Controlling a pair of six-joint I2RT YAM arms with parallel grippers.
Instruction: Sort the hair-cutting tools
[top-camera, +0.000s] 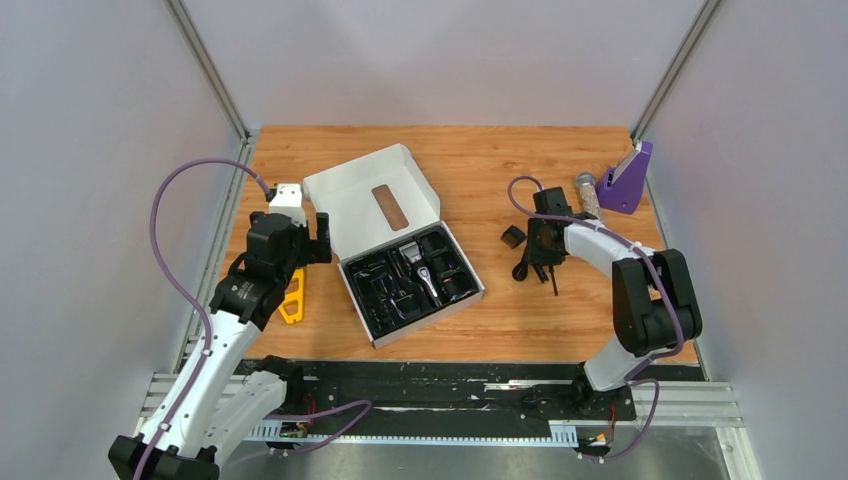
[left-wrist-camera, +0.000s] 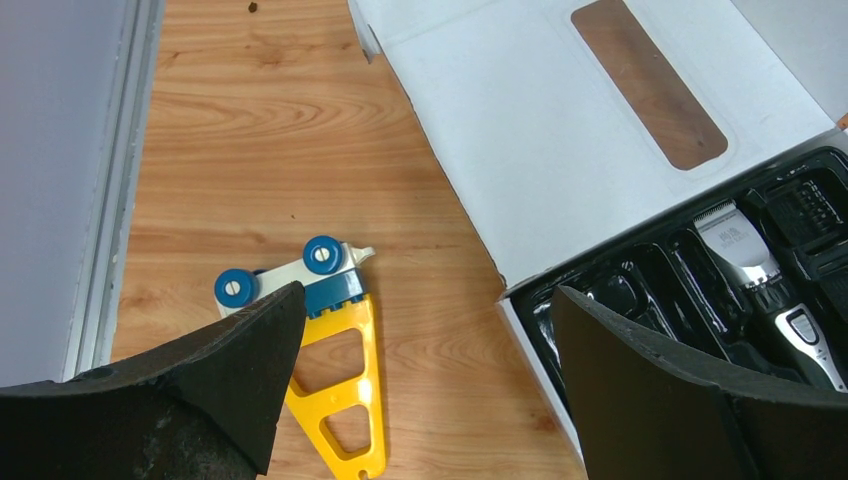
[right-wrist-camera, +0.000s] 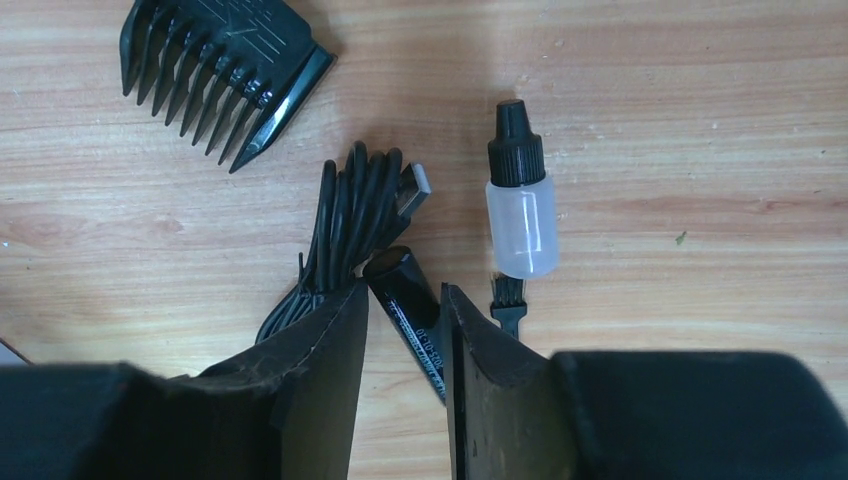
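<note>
Right end effector low over the desk, jaws narrowed to a slim gap straddling the thin black stick; pads right at its sides, can't tell if they actually press it. Coiled black cord lies just left of the stick, touching the left finger. Clear oil bottle with black cap just to the right, small brush below it. Black comb guard up-left, apart from the cord. Left end effector spread wide, holding nothing, hovering between the yellow triangular piece and the open white box. Clipper with silver blade head sits in the box's black tray.
</note>
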